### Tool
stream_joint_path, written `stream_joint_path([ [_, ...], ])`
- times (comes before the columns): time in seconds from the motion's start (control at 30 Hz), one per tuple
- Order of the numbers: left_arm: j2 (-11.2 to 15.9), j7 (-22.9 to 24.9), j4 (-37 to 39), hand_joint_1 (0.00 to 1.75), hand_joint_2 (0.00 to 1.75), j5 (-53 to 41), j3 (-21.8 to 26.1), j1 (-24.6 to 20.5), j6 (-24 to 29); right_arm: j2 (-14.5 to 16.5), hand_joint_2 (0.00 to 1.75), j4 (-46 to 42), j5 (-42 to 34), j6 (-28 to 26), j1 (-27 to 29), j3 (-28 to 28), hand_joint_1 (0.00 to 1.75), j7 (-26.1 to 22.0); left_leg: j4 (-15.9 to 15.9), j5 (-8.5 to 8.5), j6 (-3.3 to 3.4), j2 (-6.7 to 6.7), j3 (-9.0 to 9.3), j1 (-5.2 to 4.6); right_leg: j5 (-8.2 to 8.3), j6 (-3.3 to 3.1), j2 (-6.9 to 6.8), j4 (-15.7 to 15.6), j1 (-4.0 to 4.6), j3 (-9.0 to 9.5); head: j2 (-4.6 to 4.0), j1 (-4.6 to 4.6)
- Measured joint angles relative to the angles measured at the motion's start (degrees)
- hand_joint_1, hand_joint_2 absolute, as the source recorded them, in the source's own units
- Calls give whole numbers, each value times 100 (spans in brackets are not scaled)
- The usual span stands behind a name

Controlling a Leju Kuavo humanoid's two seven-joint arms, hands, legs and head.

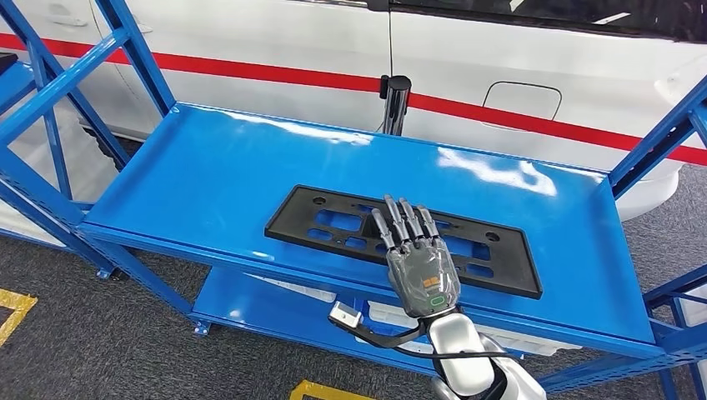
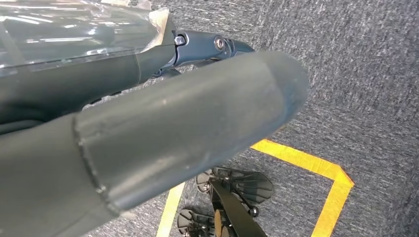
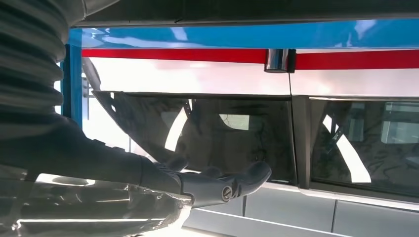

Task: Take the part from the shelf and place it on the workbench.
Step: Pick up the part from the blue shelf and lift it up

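While fingers lie straight, right hand [image 1: 421,271] hovers | part [image 1: 333,223] beneath | shelf [image 1: 208,167]

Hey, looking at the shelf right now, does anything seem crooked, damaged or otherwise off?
Nothing stands out. The black part lies flat and whole on the blue shelf, slightly angled to its front edge, with the right hand over it, fingers outstretched. No spill or damage shows.

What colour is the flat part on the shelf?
Black part, clearest in the head view.
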Motion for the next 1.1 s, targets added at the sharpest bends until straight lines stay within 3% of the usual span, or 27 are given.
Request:
stream_joint_path([
  [0.47, -314, 64, -2, 0, 0, 234, 1, 20, 272, 238, 175, 918, -1, -141, -275, -202, 0, -93, 0, 0, 0, -2, 1, 2, 1, 1, -1, 0, 2, 3, 0, -1],
  [1.1, -409, 36, -2, 0, 0, 392, 13, 34, 466, 500, 175, 1623, -1, -401, -610, -376, 0, 16, 0, 1, 0, -3, 3, 1, 1, 1, -1, 1, 2, 5, 0, 1],
])
